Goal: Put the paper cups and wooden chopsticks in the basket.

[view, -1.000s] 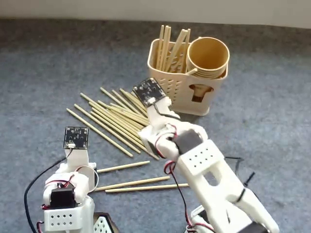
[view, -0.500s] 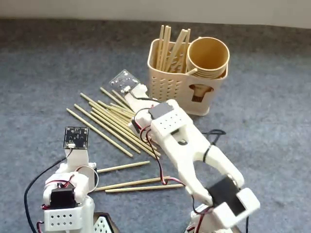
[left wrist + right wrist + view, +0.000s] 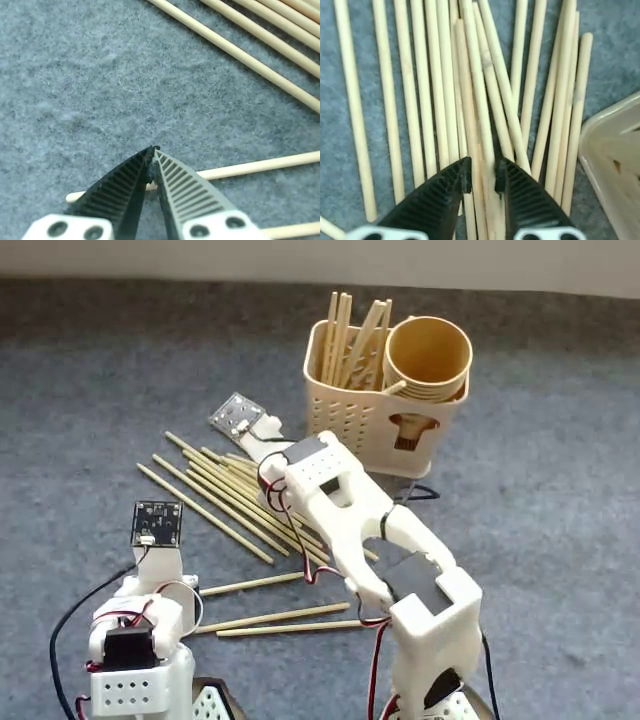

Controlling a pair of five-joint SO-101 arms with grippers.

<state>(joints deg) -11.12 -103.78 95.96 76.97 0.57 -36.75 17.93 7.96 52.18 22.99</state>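
A cream basket stands at the back, holding stacked paper cups and several wooden chopsticks. A pile of loose chopsticks lies fanned on the grey carpet in front of it. My right arm stretches over that pile. Its gripper is low over the chopsticks, narrowly open, fingertips straddling one or two sticks. My left gripper is shut and holds nothing, just above a single chopstick near the left arm.
Three stray chopsticks lie on the carpet between the two arm bases. The basket's corner is close beside the right gripper. Bare carpet spreads to the left and to the right of the basket.
The right arm has swung from beside the basket leftward and down onto the chopstick pile. The left arm has not moved.
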